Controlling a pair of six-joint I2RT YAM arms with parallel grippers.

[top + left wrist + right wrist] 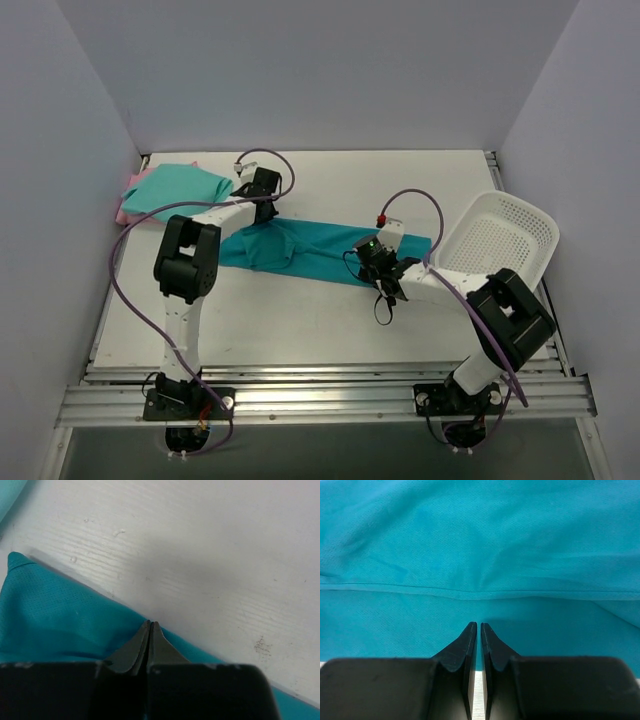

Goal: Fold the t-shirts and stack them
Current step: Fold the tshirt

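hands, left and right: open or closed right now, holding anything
Left hand: closed, tips at the teal t-shirt edge; whether it pinches cloth cannot be told.
Right hand: closed above that shirt, holding nothing visible.

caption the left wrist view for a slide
Left gripper, jaws shut, tips at the edge of the teal t-shirt on the white table

White perforated plastic basket point(497, 238) is at the right side of the counter point(330, 325), tilted with its far rim raised toward the right wall point(585, 150). Counter surface is white with fine grain lines and a small dark scuff point(260, 645). Aluminium rails point(330, 397) run along the near edge.
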